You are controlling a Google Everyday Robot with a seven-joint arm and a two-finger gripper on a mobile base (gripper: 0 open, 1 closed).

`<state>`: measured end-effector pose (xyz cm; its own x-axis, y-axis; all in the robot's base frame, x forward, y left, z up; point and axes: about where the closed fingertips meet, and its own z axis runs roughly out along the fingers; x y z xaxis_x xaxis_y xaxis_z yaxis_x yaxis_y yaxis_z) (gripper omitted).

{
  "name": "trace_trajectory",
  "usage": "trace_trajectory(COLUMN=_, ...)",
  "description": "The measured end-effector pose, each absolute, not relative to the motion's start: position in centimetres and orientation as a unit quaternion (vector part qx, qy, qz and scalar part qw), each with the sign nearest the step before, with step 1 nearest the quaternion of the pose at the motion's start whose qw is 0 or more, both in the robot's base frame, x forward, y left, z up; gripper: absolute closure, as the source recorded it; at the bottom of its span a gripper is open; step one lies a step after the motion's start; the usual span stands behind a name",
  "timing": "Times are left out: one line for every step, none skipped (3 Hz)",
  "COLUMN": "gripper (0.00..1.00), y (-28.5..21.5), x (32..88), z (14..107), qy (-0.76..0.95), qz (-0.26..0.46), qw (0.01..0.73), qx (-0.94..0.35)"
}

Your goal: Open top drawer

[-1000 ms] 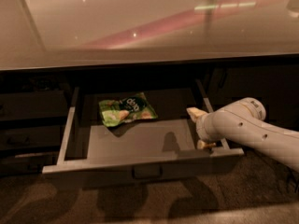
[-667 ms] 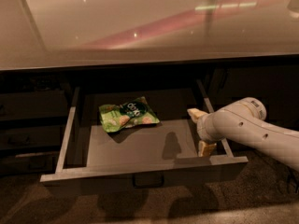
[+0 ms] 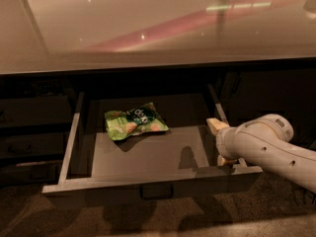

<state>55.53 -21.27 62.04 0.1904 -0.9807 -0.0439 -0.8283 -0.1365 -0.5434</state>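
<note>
The top drawer stands pulled far out under the counter, its pale rim and smooth grey floor in full view. A small black loop handle sits at the centre of its front. A green snack bag lies on the drawer floor at the back left. My gripper is at the drawer's right wall near the front corner, with its tan fingertips spread apart along the wall and nothing between them. The white arm comes in from the right.
A glossy pale countertop overhangs the drawer. Dark shut drawer fronts of another stack sit to the left. A dark cabinet face is to the right. Speckled floor runs along the bottom.
The drawer has slid a little further out toward the camera, carrying the snack bag with it. My gripper has shifted slightly toward the front along the right wall.
</note>
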Motion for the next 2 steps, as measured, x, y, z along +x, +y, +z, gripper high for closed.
trace_trajectory(gripper=0.0, y=-21.18, x=55.6, z=62.04, qy=0.61, qz=-0.149, qw=0.246, qx=-0.738)
trace_trajectory(gripper=0.0, y=-21.18, x=55.6, z=62.1, qy=0.618, qz=-0.121, qw=0.265, qx=-0.731)
